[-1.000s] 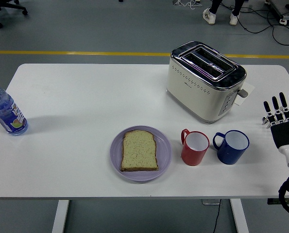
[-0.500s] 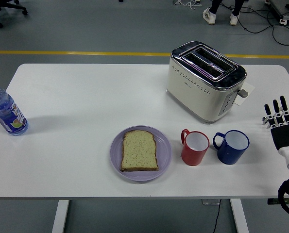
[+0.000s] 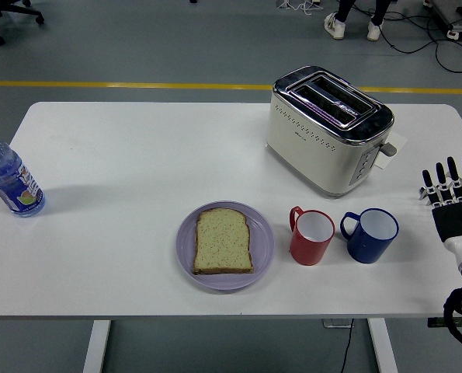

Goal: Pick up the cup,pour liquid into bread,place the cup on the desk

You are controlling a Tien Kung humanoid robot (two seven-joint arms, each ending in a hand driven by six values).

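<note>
A: Starting at the left edge, we log a water bottle with a blue cap standing upright on the white counter, well apart from everything else.

B: Noted. Moving right, we see a lilac plate near the front edge, with one slice of bread lying flat on it.

A: Just beside the plate we record a red cup, upright, white inside, handle to its left. We cannot tell whether it holds any liquid.

B: Next to it stands a blue cup, also upright, handle pointing left toward the red one. We judge the two close but apart.

A: Behind both cups sits a cream toaster with a chrome top, turned at an angle, slots empty.

B: At the far right edge we log the right hand, fingers straight and spread, pointing away from the robot, holding nothing. It is over the counter's right end, apart from the blue cup.

A: Both cups sit untouched on the counter.
</note>
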